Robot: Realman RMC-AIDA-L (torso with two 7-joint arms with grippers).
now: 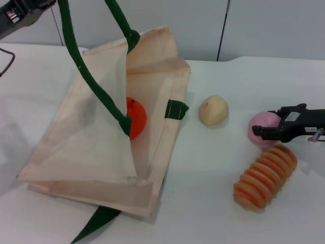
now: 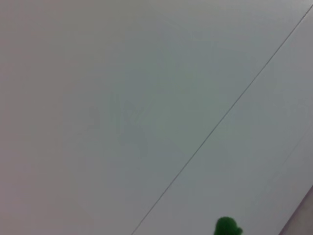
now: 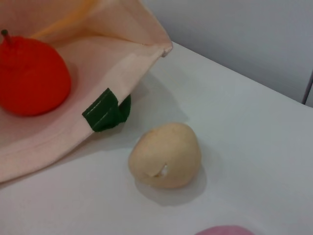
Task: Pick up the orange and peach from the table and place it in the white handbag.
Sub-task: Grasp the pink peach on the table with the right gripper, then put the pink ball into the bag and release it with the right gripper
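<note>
Orange (image 1: 136, 117): lies inside the white handbag (image 1: 81, 152), on its lower panel just within the open mouth; we see its dark stem in the right wrist view (image 3: 32, 76).
White handbag: rests on the table (image 1: 213, 193) at our left, mouth facing the right, upper panel raised like a tent by one green handle (image 1: 96, 86) that runs up out of the head view's top edge; a green strap end (image 1: 175, 109) sits at the mouth's rim, seen again in the right wrist view (image 3: 105, 111).
Peach (image 1: 263, 124): pink, on the table at our right, well apart from the bag; only a sliver shows in the right wrist view (image 3: 225, 230).
Right gripper (image 1: 260, 131): at the peach, black fingers touching its near side; we cannot tell whether the jaws are clenched on it or loose.
Left gripper (image 1: 20, 12): high at the far left corner of the head view, by the raised handle; jaws nearly closed, most likely on the handle.
Beige ball (image 1: 213, 110): on the table between bag and peach, touching neither (image 3: 165, 155).
Striped roll (image 1: 265, 176): orange-and-tan, just in front of the peach.
</note>
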